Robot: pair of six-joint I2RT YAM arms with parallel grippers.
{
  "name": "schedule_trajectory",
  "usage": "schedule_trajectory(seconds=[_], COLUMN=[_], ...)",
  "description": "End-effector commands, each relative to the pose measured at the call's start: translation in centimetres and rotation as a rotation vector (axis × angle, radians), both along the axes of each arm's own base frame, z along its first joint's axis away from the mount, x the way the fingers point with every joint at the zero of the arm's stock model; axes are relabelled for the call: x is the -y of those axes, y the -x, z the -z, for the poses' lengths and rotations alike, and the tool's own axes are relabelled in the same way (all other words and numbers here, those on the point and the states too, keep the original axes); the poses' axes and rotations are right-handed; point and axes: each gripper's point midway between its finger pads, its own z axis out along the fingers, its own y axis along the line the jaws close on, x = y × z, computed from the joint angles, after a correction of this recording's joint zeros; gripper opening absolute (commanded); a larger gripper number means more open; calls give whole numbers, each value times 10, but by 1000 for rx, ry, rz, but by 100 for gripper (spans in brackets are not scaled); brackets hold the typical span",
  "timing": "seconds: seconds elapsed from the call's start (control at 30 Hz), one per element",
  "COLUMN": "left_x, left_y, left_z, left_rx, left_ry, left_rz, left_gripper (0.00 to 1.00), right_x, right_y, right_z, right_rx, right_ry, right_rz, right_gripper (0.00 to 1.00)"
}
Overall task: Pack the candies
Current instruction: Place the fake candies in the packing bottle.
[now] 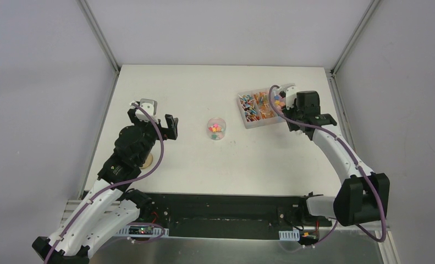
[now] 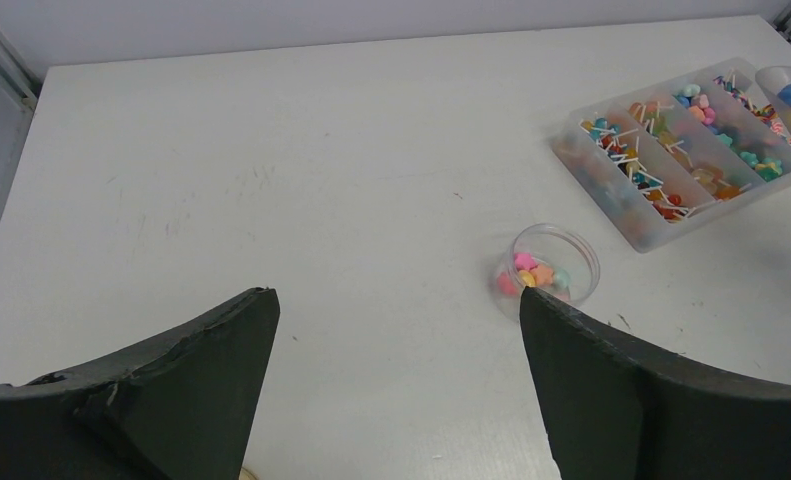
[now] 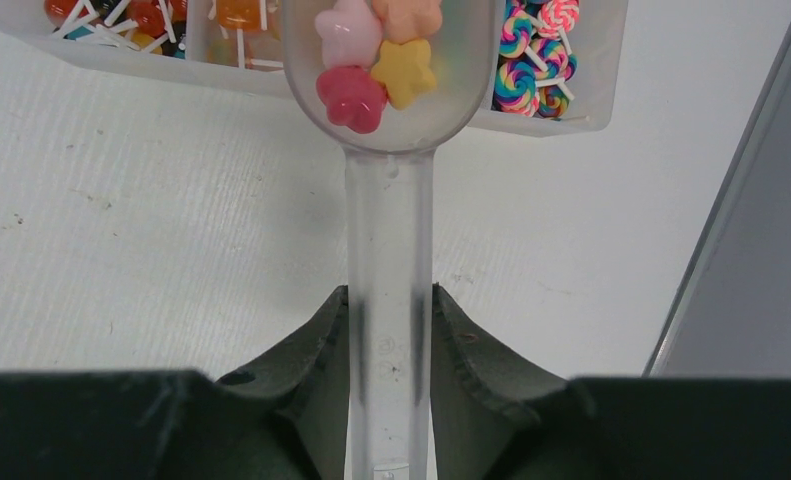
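- Right gripper: clenched on the handle of the clear scoop. The fingers pinch the stem from both sides, low down, so the bowl rides level out in front and keeps its load.
- Load: at least five star-shaped candies (pale pink, peach, yellow, deep pink, blue) lie in the scoop's bowl, which hangs over the near wall of the divided tray.
- Divided tray: clear, with several compartments, at the far right of the table. It holds lollipop-style pieces on white sticks, swirl pieces and loose sweets, and is judged to be the stock being drawn from.
- Clear cup: upright at mid-table, well apart from the tray. Its mouth is open and a few candies lie in the bottom, so it is judged to be the container being packed.
- Left gripper: released, jaws wide, holding nothing. It hovers above bare table with the cup just ahead on its right, probably placed to steady the cup or to fetch a lid.
- Wooden disc: mostly hidden beside the left arm. It is likely the lid, parked aside so the cup's mouth is free.
- Next step, as judged: a level carry of the scoop to the cup, then a tip.
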Motion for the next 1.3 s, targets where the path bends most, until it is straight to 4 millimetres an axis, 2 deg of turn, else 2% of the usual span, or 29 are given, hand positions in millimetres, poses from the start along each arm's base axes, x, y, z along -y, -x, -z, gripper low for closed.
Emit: schedule_trajectory(seconds=[0.0, 0.07, 0.6, 0.8, 1.27], left_x=[-2, -3, -4, -3, -3], left_y=[-2, -2, -1, -1, 1], left_z=[-10, -10, -13, -13, -15], left_rx=[40, 41, 49, 50, 56], left_ry=[14, 14, 15, 19, 20], left_rz=[-9, -9, -14, -11, -5], left_gripper=[95, 99, 99, 99, 99], right_x=[-14, -19, -82, -111, -134], right_y=[-11, -11, 0, 14, 21], right_z=[-28, -29, -33, -28, -28], right_rx=[123, 126, 195, 211, 190], right_ry=[-13, 12, 234, 351, 554], right_rz=[-81, -111, -413, -575, -691], right_gripper=[0, 0, 0, 0, 0])
